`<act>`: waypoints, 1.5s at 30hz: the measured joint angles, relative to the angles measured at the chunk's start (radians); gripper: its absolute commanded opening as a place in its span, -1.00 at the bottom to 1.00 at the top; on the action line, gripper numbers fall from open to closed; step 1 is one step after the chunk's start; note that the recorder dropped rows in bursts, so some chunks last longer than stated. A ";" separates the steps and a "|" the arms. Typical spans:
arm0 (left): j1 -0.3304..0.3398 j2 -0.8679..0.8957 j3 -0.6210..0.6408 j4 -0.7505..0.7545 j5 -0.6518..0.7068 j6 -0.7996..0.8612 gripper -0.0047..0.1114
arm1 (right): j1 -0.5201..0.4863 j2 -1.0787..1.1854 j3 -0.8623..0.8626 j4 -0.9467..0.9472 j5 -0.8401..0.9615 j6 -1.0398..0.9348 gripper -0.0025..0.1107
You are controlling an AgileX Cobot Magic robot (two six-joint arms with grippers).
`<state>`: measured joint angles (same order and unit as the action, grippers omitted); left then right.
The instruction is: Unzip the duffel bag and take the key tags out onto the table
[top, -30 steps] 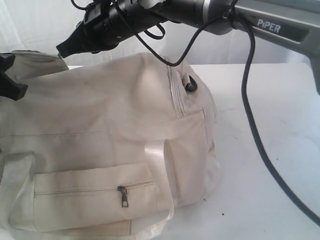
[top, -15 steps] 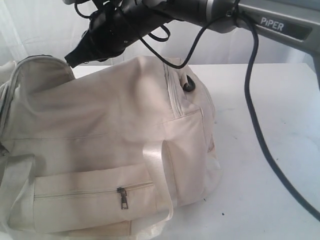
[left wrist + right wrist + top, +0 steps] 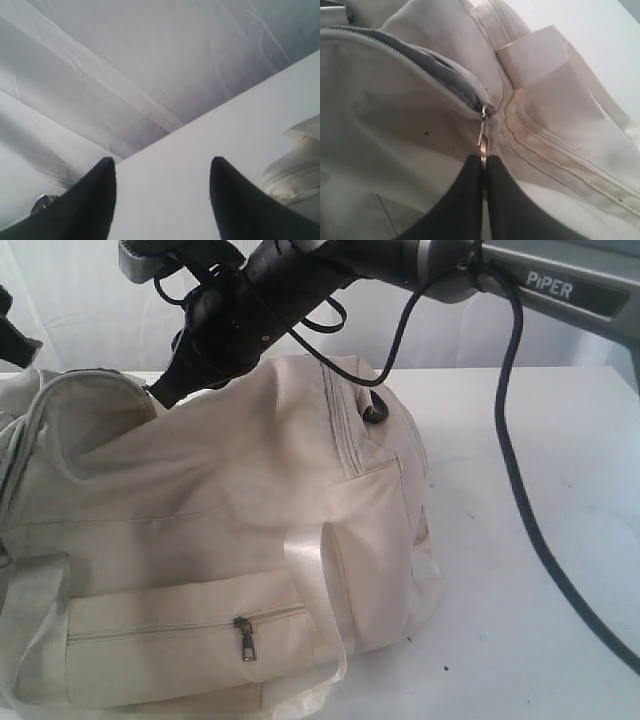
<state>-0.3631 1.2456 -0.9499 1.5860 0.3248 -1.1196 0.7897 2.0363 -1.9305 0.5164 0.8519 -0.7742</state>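
Pinched shut at the zipper pull [image 3: 483, 137], my right fingers [image 3: 483, 161] have the duffel bag [image 3: 410, 100] partly unzipped just beyond them. My left fingers [image 3: 162, 161] gape empty above the counter [image 3: 165, 200] (key tags unseen, not yet out).

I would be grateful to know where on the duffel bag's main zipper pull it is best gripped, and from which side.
Pinch the free end of the thin metal pull hanging from the slider, squeezing its flat faces. Come from the side away from the opened, grey-lined mouth of the duffel bag, as the shut right gripper does: the tab dangles toward it.
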 measured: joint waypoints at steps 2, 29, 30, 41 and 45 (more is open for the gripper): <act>0.000 0.030 0.000 -0.015 0.019 0.000 -0.11 | 0.000 -0.010 0.000 0.000 0.005 -0.002 -0.96; 0.031 0.088 0.000 -0.161 0.085 0.081 -0.41 | 0.002 -0.057 0.010 0.354 -0.145 -0.253 -0.96; 0.044 0.098 0.000 -0.166 0.085 0.078 -0.44 | 0.004 -0.057 0.010 0.359 -0.147 -0.258 -0.96; 0.132 0.141 0.000 -0.184 -0.005 0.019 -0.92 | 0.009 -0.057 0.010 0.363 -0.158 -0.265 -0.96; 0.134 0.141 0.000 -0.163 0.026 -0.048 -0.92 | 0.009 -0.057 0.010 0.359 -0.175 -0.266 -0.96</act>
<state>-0.2288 1.3868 -0.9499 1.4233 0.3510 -1.1676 0.7982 1.9790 -1.9204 0.8753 0.6771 -1.0401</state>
